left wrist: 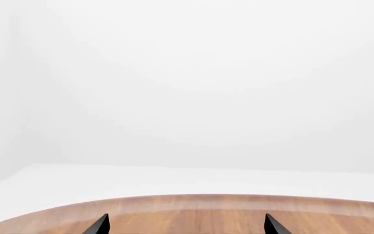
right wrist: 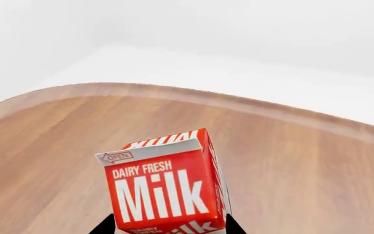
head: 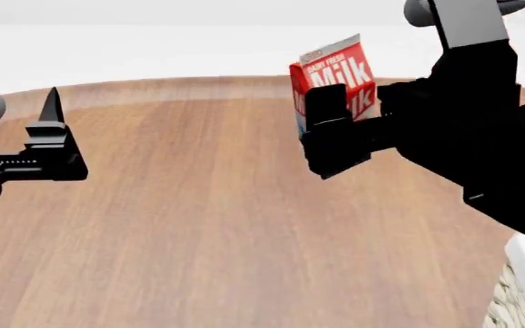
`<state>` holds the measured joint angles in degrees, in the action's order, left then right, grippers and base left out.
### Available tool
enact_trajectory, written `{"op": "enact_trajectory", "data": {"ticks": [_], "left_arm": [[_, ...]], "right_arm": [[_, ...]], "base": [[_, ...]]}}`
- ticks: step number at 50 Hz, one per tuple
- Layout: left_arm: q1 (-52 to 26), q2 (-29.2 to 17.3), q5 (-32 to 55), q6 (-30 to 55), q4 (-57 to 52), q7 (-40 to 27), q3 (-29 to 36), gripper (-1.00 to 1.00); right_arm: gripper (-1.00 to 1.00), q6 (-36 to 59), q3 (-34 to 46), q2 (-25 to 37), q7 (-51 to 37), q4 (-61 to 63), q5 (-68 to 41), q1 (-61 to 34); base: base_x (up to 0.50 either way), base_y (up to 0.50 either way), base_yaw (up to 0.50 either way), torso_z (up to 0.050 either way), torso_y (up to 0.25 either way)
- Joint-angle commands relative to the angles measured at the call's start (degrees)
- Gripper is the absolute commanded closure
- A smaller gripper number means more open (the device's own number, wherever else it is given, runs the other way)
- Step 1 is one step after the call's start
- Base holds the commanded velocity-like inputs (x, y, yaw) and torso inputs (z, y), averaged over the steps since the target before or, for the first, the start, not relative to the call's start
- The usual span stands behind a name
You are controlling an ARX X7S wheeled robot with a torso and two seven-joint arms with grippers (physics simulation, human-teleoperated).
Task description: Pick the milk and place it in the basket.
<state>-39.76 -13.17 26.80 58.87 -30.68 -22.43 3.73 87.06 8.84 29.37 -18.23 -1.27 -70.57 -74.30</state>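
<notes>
I had the milk [head: 335, 72] clenched between my right gripper's [head: 331, 140] jaws, lifted above the tabletop [head: 199, 225]. My left gripper [head: 51, 147] sat at nine o'clock, jaws released and empty.

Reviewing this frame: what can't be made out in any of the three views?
- The basket: head view shows only a corner of rim and weave; the frame edge cuts the rest, so its inside is unseen.
- The milk: its lower half is hidden by the right gripper in the head view and cut off in the right wrist view.
- The left gripper: only two fingertips show in its wrist view.
</notes>
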Motion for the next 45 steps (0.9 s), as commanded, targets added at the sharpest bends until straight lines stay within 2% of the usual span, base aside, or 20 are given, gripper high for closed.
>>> {"op": "enact_trajectory", "data": {"ticks": [1,6,15,21,33,45], "left_arm": [[0.16,-0.2,0.22,-0.45,0.32,-0.15,0.08,-1.0],[0.15,-0.29,0.26,-0.61,0.42,-0.2,0.36,-1.0],[0.1,-0.43,0.34,-0.92,0.77,-0.37,0.53,-1.0],[0.07,-0.43,0.54,-0.99,0.85,-0.45,0.69,-1.0],[0.01,-0.68,0.79,-1.2,1.01,-0.68,0.74,-1.0],[0.18,-0.9,1.0,-1.69,1.4,-0.78,0.84,-1.0]], "right_arm": [[1.0,2.21,-7.97,5.52,-17.95,-1.66,-9.13,-4.65],[1.0,1.88,-8.43,8.43,-23.99,-0.85,-15.36,-4.95],[1.0,0.62,-7.5,15.82,-42.06,-1.84,-33.09,-7.36],[1.0,-2.64,-5.96,21.16,-50.67,-0.63,-43.42,-6.66],[1.0,-7.33,-7.55,30.15,-57.14,3.03,-51.63,-1.97],[1.0,-9.26,-10.41,35.92,-58.27,4.64,-53.92,2.19]], "base": [[0.0,0.0,0.0,0.0,0.0],[0.0,0.0,0.0,0.0,0.002],[0.0,0.0,0.0,0.0,0.001],[0.0,0.0,0.0,0.0,0.002],[0.0,0.0,0.0,0.001,0.001],[0.0,0.0,0.0,0.0,0.002]]}}
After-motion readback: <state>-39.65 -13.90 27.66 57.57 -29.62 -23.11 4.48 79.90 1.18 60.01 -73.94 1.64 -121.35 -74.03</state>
